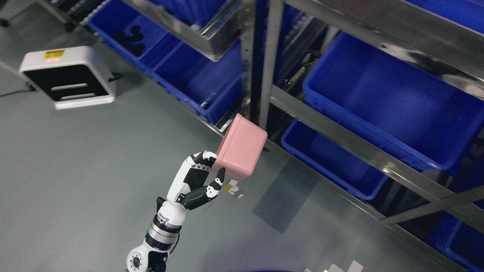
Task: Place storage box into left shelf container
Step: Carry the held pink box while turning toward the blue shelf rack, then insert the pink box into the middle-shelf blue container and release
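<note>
Head view, looking down at a slant across a grey floor (75,181) toward a steel shelf rack (264,75) stocked with blue bins.

Take the pink storage box (242,149) as your landmark. It hangs in the air just in front of the rack's upright post, tilted, its closed bottom turned toward the camera and its open mouth facing away to the left. You cannot see inside it.

Just below and to the left of the pink box is your left hand (196,177), white and black, its arm rising from the bottom edge left of centre. The hand is clamped on the box's lower rim: fingers (202,158) curl over the near edge, and the thumb (216,185) presses against the underside. The wrist is cocked so the box points up and to the right. Small scraps lie on the floor beyond the box.

Up and to the left of the pink box, behind the shelf rail, sits the left blue bin (196,79), open-topped, apparently the target container. It lies beyond the box, so the carry seems to need a reach forward and leftward past the post.

To the right of the pink box are a large blue bin (393,102) on the upper level and a lower blue bin (325,158).

Far left of the box, a boxy white device stands on the floor.

Your right hand is not in view.
</note>
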Controlling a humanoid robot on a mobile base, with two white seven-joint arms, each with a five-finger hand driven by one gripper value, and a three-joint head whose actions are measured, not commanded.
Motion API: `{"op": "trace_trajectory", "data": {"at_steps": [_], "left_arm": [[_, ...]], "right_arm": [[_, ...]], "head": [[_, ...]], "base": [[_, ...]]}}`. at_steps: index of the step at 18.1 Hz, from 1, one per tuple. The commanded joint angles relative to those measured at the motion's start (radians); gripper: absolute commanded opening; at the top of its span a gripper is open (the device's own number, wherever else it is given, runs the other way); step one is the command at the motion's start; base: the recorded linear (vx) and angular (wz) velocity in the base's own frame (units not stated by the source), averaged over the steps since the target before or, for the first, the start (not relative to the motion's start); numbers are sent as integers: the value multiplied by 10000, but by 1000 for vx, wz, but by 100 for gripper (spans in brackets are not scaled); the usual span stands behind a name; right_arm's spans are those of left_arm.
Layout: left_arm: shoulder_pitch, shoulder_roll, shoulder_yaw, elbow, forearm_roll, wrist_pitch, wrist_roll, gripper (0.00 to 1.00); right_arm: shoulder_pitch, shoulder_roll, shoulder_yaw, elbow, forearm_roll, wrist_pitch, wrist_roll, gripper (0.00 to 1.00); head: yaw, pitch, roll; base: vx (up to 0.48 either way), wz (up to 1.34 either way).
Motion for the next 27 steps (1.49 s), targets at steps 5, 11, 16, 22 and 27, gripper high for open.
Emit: {"op": "trace_trajectory", "data": {"at_steps": [5,11,16,22,27], "left_arm": [[-1413,175,-444,1300,-910,149,-25,3],[-4205,175,-91,3600,-2196,349,-25,3],[-6676,175,261,6684,-4494,257,-683,4],[-7983,175,108,8098,-8300,196,-761,7],[-8014,175,77,8743,-9992,-418,-731,10]], "right_arm": [[-47,-175,0,-175,-215,-10,19,100],[-47,-175,0,-175,-215,-10,34,100],[-32,-175,0,-175,-215,-25,19,100],[-47,-175,0,-175,-215,-25,19,100],[-32,-175,0,-175,-215,-25,19,100]], "head": [[0,0,0],[0,0,0],[0,-1,0],[0,-3,0],[0,-3,0]], "base": [[193,-907],[145,-583],[96,-385],[59,-219],[14,-62]]}}
